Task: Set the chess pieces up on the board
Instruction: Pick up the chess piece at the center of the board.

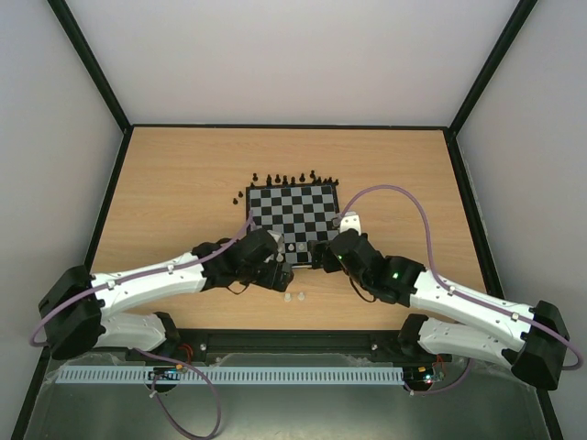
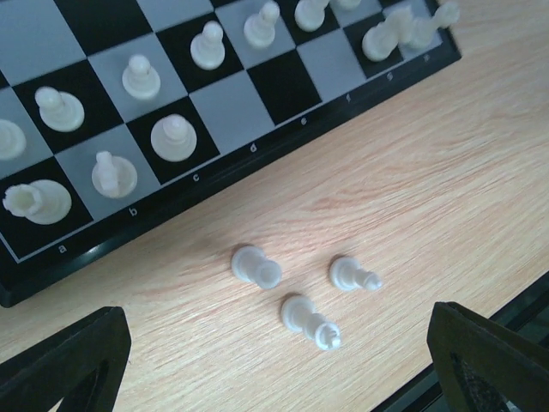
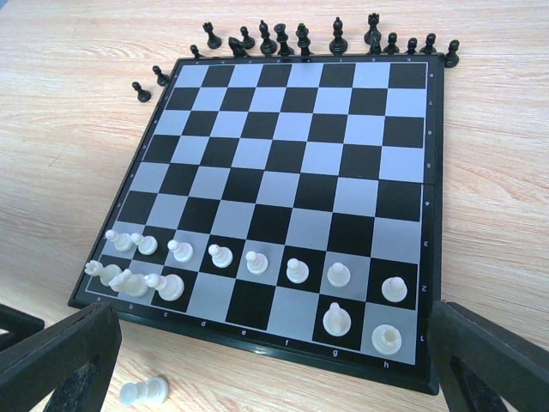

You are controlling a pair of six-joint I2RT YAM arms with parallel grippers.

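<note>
The board (image 1: pixel 303 206) lies mid-table, its near edge just ahead of both grippers. White chess pieces fill the second row (image 3: pixel 257 262). Others stand on the near row's left (image 3: pixel 167 286) and right (image 3: pixel 336 319) squares; its middle squares are bare. Black pieces (image 3: pixel 300 39) stand on the table along the far edge (image 1: pixel 289 178). Three loose white pieces (image 2: pixel 310 320) sit on the wood in front of the board (image 1: pixel 292 298); they stand upright. My left gripper (image 2: pixel 274 378) hovers open over them (image 1: pixel 273 273). My right gripper (image 3: pixel 274 378) is open and empty at the near right edge (image 1: pixel 323 255).
One loose white piece (image 3: pixel 143 392) shows at the bottom left of the right wrist view. Two black pieces (image 3: pixel 150 83) stand apart off the board's far left corner. Purple cables loop over the board's near corners (image 1: pixel 367 191). A dark rim bounds the table.
</note>
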